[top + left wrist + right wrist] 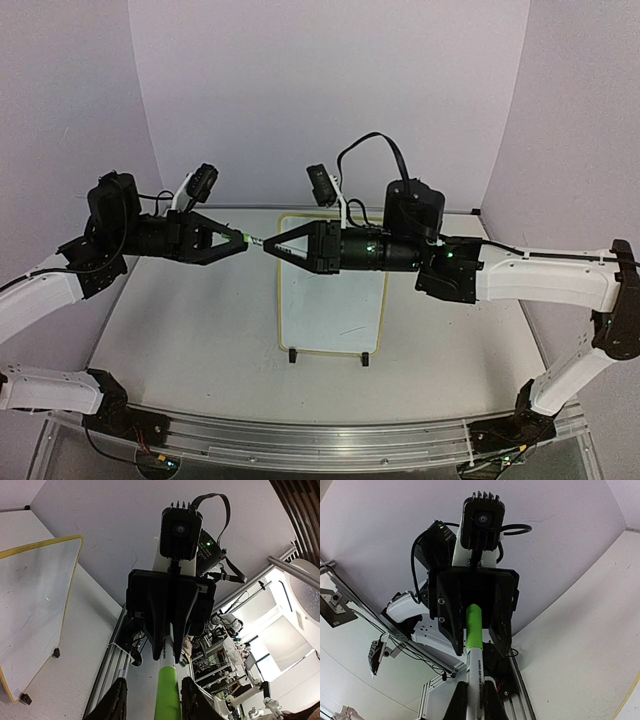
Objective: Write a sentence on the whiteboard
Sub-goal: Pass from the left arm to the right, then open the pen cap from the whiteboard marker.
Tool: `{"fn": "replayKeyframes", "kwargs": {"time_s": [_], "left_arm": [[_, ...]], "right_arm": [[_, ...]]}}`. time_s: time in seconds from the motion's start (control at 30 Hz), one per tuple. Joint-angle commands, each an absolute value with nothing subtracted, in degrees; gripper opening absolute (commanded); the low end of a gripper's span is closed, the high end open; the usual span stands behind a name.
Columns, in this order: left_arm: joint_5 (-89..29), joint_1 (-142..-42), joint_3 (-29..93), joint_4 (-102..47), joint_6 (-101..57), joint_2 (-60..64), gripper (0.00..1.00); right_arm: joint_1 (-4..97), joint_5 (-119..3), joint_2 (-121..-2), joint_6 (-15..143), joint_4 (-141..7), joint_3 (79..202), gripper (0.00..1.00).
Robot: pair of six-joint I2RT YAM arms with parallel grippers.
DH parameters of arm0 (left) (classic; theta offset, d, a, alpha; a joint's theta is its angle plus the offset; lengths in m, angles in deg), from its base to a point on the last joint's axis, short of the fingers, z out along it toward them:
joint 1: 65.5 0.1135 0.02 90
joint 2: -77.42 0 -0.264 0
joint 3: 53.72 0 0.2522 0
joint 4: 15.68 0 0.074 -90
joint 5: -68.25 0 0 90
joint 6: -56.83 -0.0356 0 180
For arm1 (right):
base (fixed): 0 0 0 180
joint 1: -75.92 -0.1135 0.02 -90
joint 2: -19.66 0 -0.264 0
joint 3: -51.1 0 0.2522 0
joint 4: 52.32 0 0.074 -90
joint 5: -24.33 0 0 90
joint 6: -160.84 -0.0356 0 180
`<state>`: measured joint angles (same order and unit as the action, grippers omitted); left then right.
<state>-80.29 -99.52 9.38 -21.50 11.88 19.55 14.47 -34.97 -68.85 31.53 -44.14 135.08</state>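
A marker hangs level in the air between my two grippers, above the table. Its green cap [167,690] points into my left gripper [156,704], whose fingers [112,705] stand open, with a gap on each side of the cap. My right gripper [475,707] is shut on the marker's white barrel [476,677]. From above, the marker [256,241] bridges the left gripper [243,238] and the right gripper [268,246]. The whiteboard [330,300], with its yellow frame, lies on the table under the right gripper. No sentence shows on it, only faint smudges.
The whiteboard's two black clip feet [292,356] face the near edge. Purple walls close in the back and both sides. An aluminium rail [300,440] runs along the front between the arm bases. The right arm [540,280] reaches across above the table's right half.
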Motion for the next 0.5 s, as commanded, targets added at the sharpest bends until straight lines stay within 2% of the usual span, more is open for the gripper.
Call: {"fn": "replayKeyframes", "kwargs": {"time_s": [0.0, 0.07, 0.13, 0.37, 0.47], "left_arm": [[-79.2, -99.34, 10.63, -20.32, 10.97, 19.85, 0.4], [-78.91, -99.34, 11.16, -20.57, 10.65, 19.88, 0.4], [-78.88, -99.35, 12.03, -21.39, 10.05, 19.7, 0.36], [-78.26, -99.34, 12.55, -21.98, 9.37, 19.82, 0.06], [-77.87, -99.35, 12.26, -21.58, 9.56, 20.11, 0.0]], "right_arm": [[14.08, -34.65, -68.42, 30.86, -41.03, 135.45, 0.0], [14.08, -34.64, -68.49, 30.77, -41.17, 135.44, 0.0], [14.1, -34.64, -68.49, 30.85, -41.4, 135.32, 0.0], [14.11, -35.16, -67.9, 31.29, -42.29, 134.93, 0.0], [14.06, -35.28, -67.68, 31.73, -43.1, 134.79, 0.0]]}}
